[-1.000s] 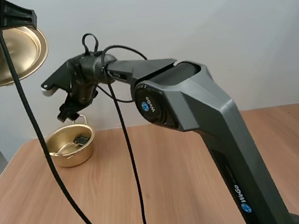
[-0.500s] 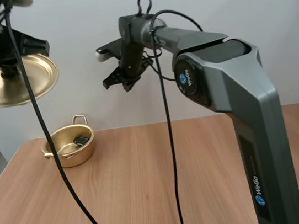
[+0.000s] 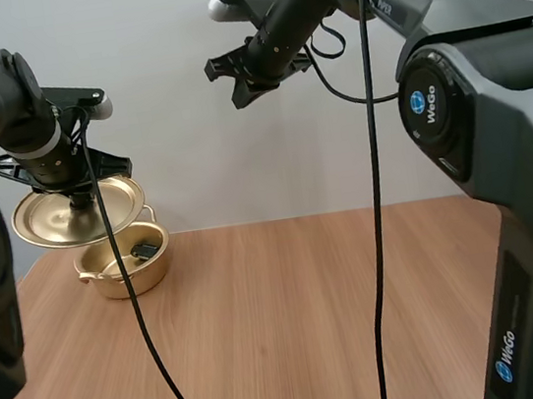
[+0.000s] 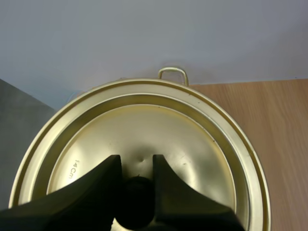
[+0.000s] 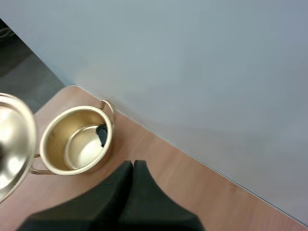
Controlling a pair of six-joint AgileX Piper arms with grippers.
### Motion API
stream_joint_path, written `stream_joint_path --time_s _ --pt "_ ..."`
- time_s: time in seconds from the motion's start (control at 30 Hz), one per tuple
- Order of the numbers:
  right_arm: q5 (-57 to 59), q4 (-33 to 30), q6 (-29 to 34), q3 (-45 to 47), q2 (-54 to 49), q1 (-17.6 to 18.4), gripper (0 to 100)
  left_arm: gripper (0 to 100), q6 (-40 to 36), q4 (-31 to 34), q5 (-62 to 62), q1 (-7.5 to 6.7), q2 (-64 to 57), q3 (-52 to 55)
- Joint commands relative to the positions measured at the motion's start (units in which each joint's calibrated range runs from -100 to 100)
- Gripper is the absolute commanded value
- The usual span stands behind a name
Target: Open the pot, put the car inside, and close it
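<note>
At far-left corner of the table (image 3: 311, 302), the gold pot (image 3: 126, 274) sits open w/ a small dark car (image 3: 142, 249) inside, against its inner wall. Lid (image 3: 70, 215) hangs just above pot, offset toward table's left edge, so pot's mouth is partly uncovered. L gripper (image 3: 80, 196) holds lid from above, fingers clamped on its black knob (image 4: 136, 202). R gripper (image 3: 234, 75) is high up, well apart from pot, fingers pressed together on nothing.
</note>
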Motion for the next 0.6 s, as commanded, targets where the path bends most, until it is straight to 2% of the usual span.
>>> stream_joint_path --time_s 0.0,0.13,0.3,0.57 --pt "0.05 1.55 -0.05 3.90 -5.71 0.04 0 0 -0.03 -0.46 -8.37 -0.02 2.52 0.07" --pt "0.05 1.55 -0.05 9.30 -10.96 0.04 0 0 0.08 -1.45 -14.04 -0.02 6.65 0.07" --pt "0.05 1.55 -0.05 14.00 -15.88 0.04 0 0 2.46 -3.74 -14.64 -0.02 10.94 0.07" --pt "0.05 1.45 0.37 14.82 -18.79 0.04 0 0 5.50 -7.08 -15.17 -0.02 15.88 0.07"
